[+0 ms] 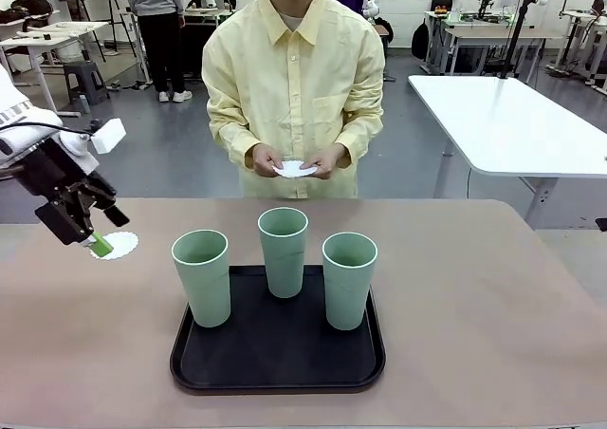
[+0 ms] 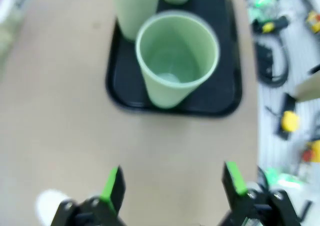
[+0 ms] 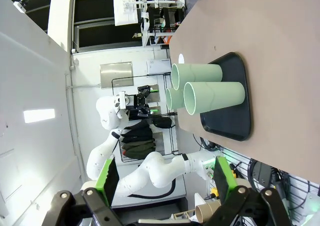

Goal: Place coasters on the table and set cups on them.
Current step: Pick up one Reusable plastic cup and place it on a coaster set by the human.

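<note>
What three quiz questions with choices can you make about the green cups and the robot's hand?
1. Where do the cups stand?
A. on the black tray
B. on the floor
C. in the person's hands

2. How many cups are there?
A. two
B. three
C. five

3. How is the left gripper?
A. open, holding nothing
B. shut on a cup
C. shut on a spoon

Answers:
1 A: all the cups stand inside the tray's rim.
2 B: the front view shows three green cups side by side.
3 A: in the left wrist view its jaws stand wide apart with nothing between them.
</note>
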Robot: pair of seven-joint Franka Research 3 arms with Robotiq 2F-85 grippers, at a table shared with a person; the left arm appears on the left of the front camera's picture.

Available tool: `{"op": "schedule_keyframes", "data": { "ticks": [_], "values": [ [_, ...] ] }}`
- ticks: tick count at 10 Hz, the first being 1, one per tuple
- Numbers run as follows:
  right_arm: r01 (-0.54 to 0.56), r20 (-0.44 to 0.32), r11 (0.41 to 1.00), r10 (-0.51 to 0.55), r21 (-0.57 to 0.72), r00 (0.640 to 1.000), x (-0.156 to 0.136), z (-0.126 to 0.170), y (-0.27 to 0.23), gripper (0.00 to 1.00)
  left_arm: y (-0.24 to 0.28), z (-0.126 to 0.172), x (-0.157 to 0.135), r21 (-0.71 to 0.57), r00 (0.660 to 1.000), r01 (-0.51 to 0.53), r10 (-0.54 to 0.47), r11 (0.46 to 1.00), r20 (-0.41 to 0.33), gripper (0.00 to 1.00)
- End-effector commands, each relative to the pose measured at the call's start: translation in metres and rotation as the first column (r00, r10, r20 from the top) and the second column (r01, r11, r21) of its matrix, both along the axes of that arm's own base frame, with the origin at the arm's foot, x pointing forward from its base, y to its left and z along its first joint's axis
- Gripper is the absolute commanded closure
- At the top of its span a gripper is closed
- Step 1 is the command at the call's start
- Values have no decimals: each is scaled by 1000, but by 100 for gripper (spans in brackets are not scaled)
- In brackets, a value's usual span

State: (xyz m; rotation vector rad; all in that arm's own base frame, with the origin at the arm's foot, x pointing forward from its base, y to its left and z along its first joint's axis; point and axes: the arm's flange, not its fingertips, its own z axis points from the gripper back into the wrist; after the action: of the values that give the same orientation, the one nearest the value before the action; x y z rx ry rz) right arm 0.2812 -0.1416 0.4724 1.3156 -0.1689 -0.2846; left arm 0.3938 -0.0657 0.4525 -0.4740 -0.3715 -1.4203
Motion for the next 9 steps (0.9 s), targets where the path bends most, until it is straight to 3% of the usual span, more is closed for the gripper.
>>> {"op": "schedule_keyframes", "data": {
  "ticks": [1, 3, 5, 6, 7, 9],
  "values": [
    [2, 3, 1000, -2, 4, 1000, 0, 0, 0, 0, 8, -22, 9, -191, 996, 65, -76, 979, -47, 0],
    [2, 3, 1000, -2, 4, 1000, 0, 0, 0, 0, 12, -40, 9, -323, 996, 59, -77, 945, -42, 0],
    [2, 3, 1000, -2, 4, 1000, 0, 0, 0, 0, 18, -46, 7, -368, 994, 61, -91, 928, -64, 0],
    [2, 3, 1000, -2, 4, 1000, 0, 0, 0, 0, 11, -36, 2, -338, 997, -32, 8, 941, -72, 0],
    [2, 3, 1000, -2, 4, 1000, 0, 0, 0, 0, 14, -46, 4, -345, 995, 55, -81, 937, -61, 0],
    [2, 3, 1000, -2, 4, 1000, 0, 0, 0, 0, 14, -46, 4, -345, 995, 55, -81, 937, -61, 0]
  ]
}}
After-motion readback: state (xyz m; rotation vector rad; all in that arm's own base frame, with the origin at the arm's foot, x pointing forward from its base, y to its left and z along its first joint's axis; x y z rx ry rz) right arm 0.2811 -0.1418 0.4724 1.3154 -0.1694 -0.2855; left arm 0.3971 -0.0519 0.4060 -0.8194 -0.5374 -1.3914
